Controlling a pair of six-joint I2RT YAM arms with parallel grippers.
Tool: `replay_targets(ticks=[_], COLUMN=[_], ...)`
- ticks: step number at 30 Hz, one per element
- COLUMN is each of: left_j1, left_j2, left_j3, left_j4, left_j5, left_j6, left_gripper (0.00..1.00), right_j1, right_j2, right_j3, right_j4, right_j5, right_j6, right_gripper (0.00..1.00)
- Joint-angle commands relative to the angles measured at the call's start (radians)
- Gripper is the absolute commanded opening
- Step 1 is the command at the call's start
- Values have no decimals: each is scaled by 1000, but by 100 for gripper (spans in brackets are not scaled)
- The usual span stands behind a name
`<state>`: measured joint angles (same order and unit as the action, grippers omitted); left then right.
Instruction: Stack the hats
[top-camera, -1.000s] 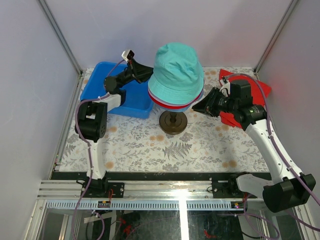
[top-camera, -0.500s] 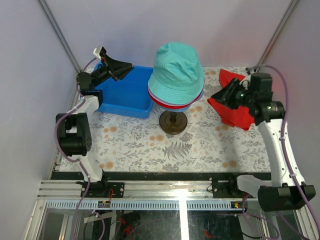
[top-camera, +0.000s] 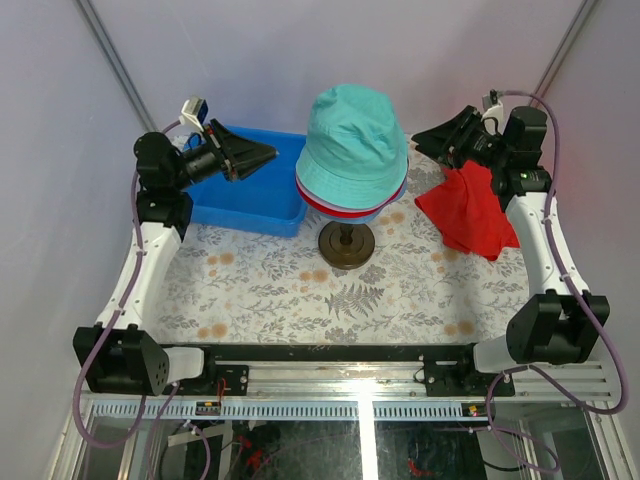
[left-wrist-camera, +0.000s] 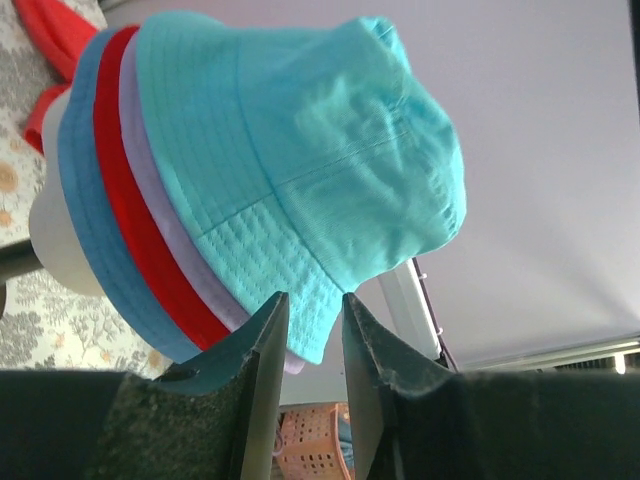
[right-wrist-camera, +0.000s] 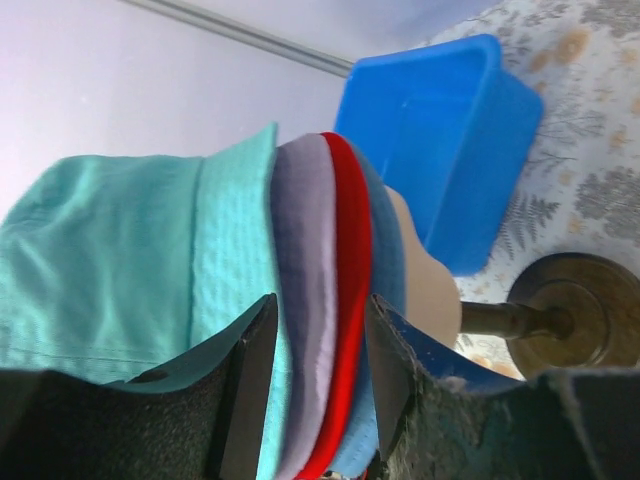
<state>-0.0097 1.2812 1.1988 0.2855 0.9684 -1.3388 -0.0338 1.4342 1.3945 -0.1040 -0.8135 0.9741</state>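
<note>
The floral worktop carries a blue bin at 10 o'clock. Mid-worktop, toward 12, the four hats sit nested on a beige head: teal on top, with lilac, red and blue brims showing below it. A red cloth lies at 2 o'clock by the right arm. A round stand base sits at the stack's 6. The left claw hangs at the hats' 9, fingers slightly parted, gripping nothing; the right claw at their 3 is spread wider, likewise gripping nothing
</note>
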Motion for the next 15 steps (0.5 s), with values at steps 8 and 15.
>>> replay_targets(ticks=[8, 15], left_j1=[-118, -146], left_j2=[32, 72], left_j3=[14, 54], left_j4=[-207, -207], left_j5=[-109, -115], left_j6=[96, 93], left_gripper=[27, 27], right_j1=[14, 51], right_j2=[26, 63], right_j3=[25, 45], right_j4=[296, 302], right_j5=[-126, -123], right_j6=[173, 178], right_gripper=[48, 48])
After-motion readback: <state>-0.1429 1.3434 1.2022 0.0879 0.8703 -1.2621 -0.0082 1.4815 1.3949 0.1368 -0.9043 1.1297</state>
